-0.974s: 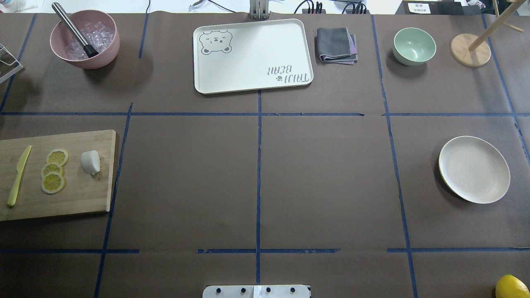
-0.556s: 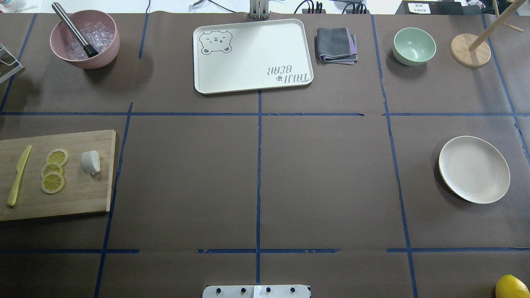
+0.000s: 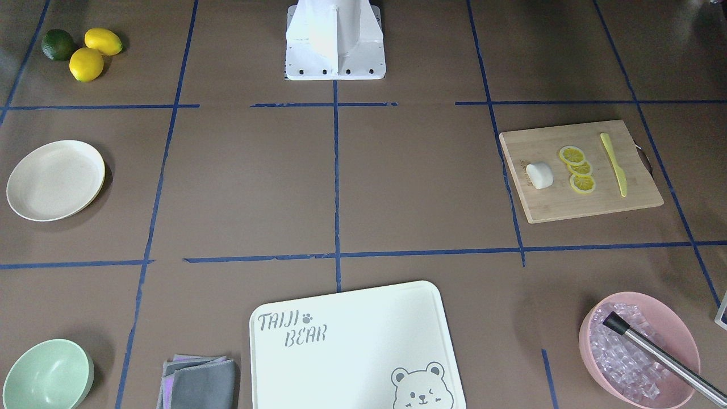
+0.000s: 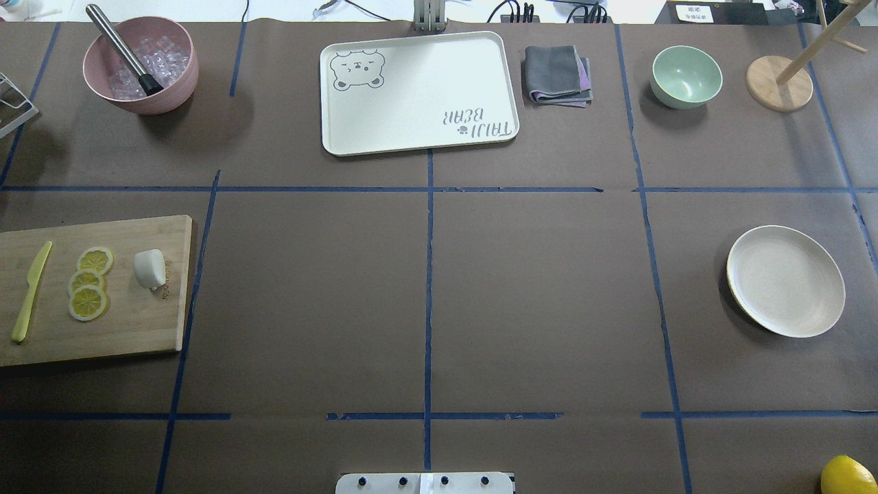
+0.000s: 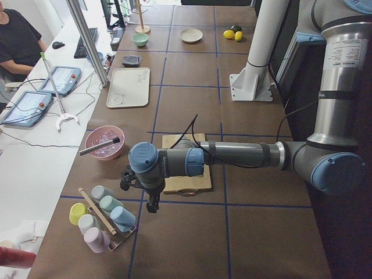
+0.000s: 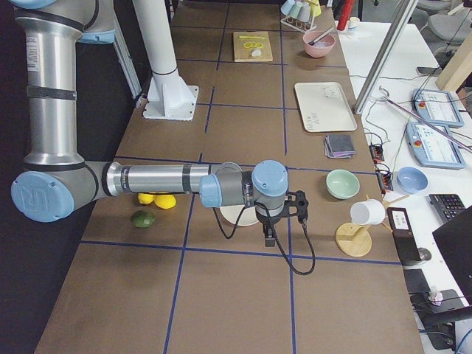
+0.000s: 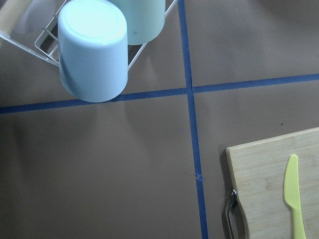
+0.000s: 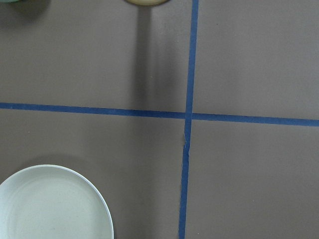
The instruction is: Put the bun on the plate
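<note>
The bun (image 4: pixel 149 267) is a small white lump lying on a wooden cutting board (image 4: pixel 130 322) at the table's left, next to three lemon slices (image 4: pixel 88 283). The front-facing view shows the bun (image 3: pixel 539 175) too. Far across the table on the right lies the round cream plate (image 4: pixel 785 280), with nothing on it; its edge shows in the right wrist view (image 8: pixel 52 204). My left gripper (image 5: pixel 152 204) hangs beyond the board's outer end, near a cup rack. My right gripper (image 6: pixel 270 237) hangs just past the plate. Both show only in the side views, and both are open.
A yellow knife (image 4: pixel 30 291) lies on the board. A pink bowl (image 4: pixel 140 65) of ice with a metal tool, a white tray (image 4: pixel 418 92), a grey cloth (image 4: pixel 557 74), a mint bowl (image 4: pixel 686 75) and a wooden stand (image 4: pixel 778 82) line the far edge. A lemon (image 4: pixel 848 475) sits near right.
</note>
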Available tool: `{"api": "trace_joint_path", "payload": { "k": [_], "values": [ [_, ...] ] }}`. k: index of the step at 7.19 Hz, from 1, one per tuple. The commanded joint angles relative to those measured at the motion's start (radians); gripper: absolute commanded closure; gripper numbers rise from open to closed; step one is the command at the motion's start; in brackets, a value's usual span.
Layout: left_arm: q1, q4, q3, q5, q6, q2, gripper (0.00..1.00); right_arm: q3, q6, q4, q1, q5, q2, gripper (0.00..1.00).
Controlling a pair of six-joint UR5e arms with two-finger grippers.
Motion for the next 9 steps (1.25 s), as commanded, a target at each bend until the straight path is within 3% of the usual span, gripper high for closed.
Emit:
{"api": "trace_joint_path", "payload": {
  "k": [1,3,4,6,7,9],
  "values": [
    [0.0,0.0,-0.005,0.0,0.0,0.003,0.0,-0.001,0.05,0.001,0.0,-0.01,-0.009,0.0],
    [0.0,0.0,-0.005,0.0,0.0,0.004,0.0,0.004,0.128,0.004,-0.044,-0.007,-0.009,0.0],
    [0.0,0.0,-0.012,0.0,0.0,0.006,0.0,0.005,0.194,0.071,-0.07,-0.007,-0.02,0.0],
    [0.001,0.0,-0.017,0.0,0.0,0.006,0.0,0.001,0.497,0.38,-0.202,-0.055,-0.093,0.0],
    [0.001,0.0,-0.023,0.0,0.0,0.006,0.0,-0.002,0.562,0.473,-0.266,-0.098,-0.135,0.0],
    [0.001,0.001,-0.029,0.0,0.0,0.007,0.0,-0.01,0.621,0.498,-0.365,-0.14,-0.138,0.0]
  ]
}}
